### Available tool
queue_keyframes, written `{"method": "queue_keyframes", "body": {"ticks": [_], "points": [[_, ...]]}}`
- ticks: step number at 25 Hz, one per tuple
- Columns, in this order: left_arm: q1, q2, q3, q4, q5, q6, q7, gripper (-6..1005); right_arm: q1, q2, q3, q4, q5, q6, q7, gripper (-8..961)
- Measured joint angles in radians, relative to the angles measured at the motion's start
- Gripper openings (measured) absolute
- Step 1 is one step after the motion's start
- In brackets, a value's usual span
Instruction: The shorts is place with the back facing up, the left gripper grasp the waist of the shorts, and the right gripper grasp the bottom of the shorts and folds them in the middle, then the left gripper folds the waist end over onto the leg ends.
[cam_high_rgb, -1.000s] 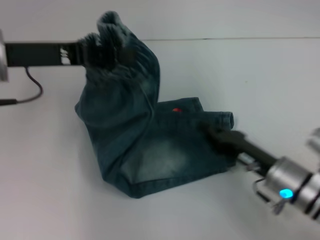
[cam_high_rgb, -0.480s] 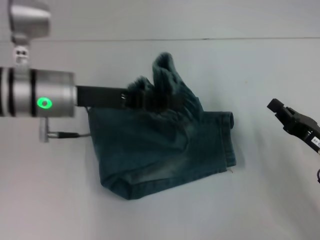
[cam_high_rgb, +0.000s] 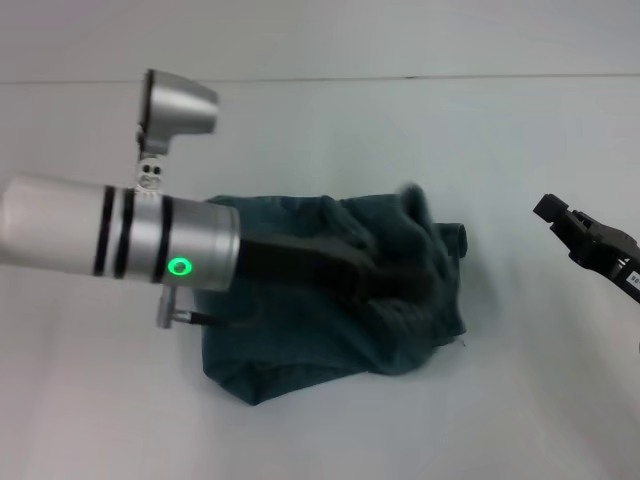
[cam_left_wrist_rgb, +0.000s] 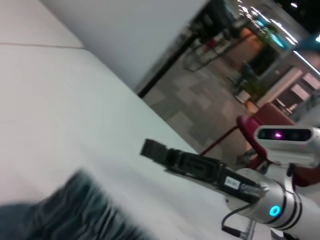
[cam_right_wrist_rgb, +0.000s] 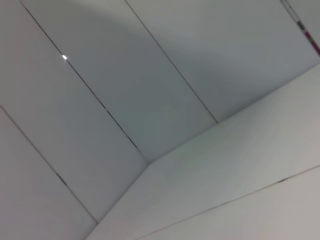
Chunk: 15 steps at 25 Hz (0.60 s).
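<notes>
The blue denim shorts (cam_high_rgb: 300, 350) lie bunched in the middle of the white table. My left gripper (cam_high_rgb: 405, 280), black on a silver wrist, reaches across them from the left and is shut on the waist (cam_high_rgb: 418, 215). The waist is draped over toward the leg ends (cam_high_rgb: 458, 238) at the right side of the heap. In the left wrist view the ruffled waistband (cam_left_wrist_rgb: 75, 215) sits close to the camera. My right gripper (cam_high_rgb: 560, 218) hovers to the right of the shorts, nearly shut and holding nothing. It also shows as the right gripper (cam_left_wrist_rgb: 150, 149) in the left wrist view.
The white table (cam_high_rgb: 520, 400) spreads around the shorts on all sides. A thin cable (cam_high_rgb: 190, 318) hangs under my left wrist. The right wrist view shows only pale wall panels (cam_right_wrist_rgb: 150, 100) and the white table.
My left gripper has carried the waist rightward and down over the shorts toward the leg ends. One second ago my right gripper was on the hem; it let go, drew back right and now stays still.
</notes>
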Motion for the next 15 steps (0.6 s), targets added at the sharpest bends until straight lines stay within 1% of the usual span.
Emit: {"method": "queue_keyframes", "body": {"ticks": [1, 4, 7, 9, 11, 13, 15], "points": [[0.0, 0.0, 0.036, -0.004, -0.031, -0.012, 0.017, 85, 0.0, 0.0, 0.0, -0.001, 0.0, 0.0, 0.002, 34], [-0.003, 0.0, 0.105, -0.015, -0.1, -0.066, 0.036, 259, -0.002, 0.0, 0.0, -0.001, 0.0, 0.002, 0.002, 40], [-0.02, 0.0, 0.16, -0.029, -0.148, -0.103, 0.045, 359, -0.009, -0.001, 0.0, -0.002, 0.0, -0.001, 0.007, 45], [-0.021, 0.0, 0.169, -0.016, -0.165, -0.091, 0.055, 426, -0.019, -0.002, -0.002, -0.021, 0.0, -0.021, 0.013, 49], [-0.003, 0.001, 0.159, 0.018, -0.178, -0.048, 0.089, 508, -0.03, -0.002, -0.011, -0.064, -0.005, -0.065, 0.018, 70], [0.025, 0.008, 0.133, 0.054, -0.176, 0.023, 0.158, 605, -0.042, -0.003, -0.032, -0.13, -0.033, -0.158, 0.032, 91], [0.048, 0.014, 0.09, 0.074, -0.155, 0.106, 0.237, 701, -0.046, -0.011, -0.066, -0.222, -0.098, -0.282, 0.067, 111]]}}
